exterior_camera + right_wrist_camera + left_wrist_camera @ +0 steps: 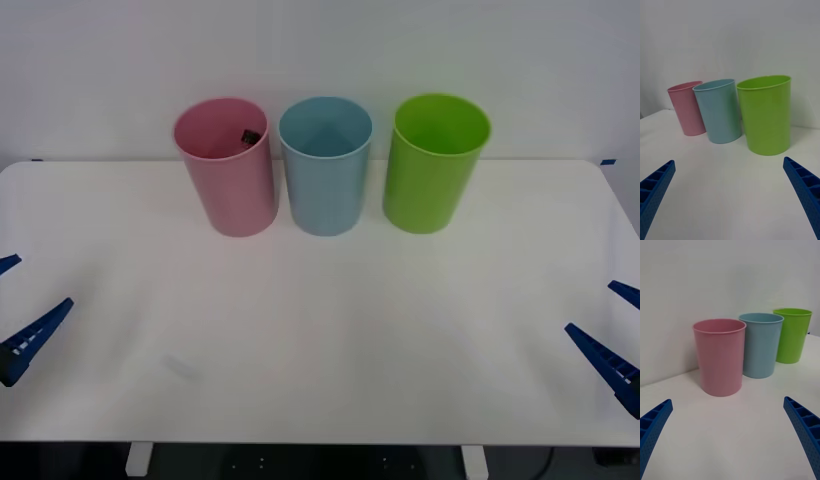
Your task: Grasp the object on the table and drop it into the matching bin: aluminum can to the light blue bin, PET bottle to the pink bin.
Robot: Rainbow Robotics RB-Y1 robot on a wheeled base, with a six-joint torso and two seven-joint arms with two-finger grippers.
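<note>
bottle sat in pink bin | job looked done | left claw wide, empty | right claw wide, empty

Bright, even light; soft faint shadows beside the 3 bins on the table; slightly soft focus.

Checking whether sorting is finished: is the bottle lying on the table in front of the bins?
No; the bottle sits inside the pink bin, its black cap visible below the rim.
</note>
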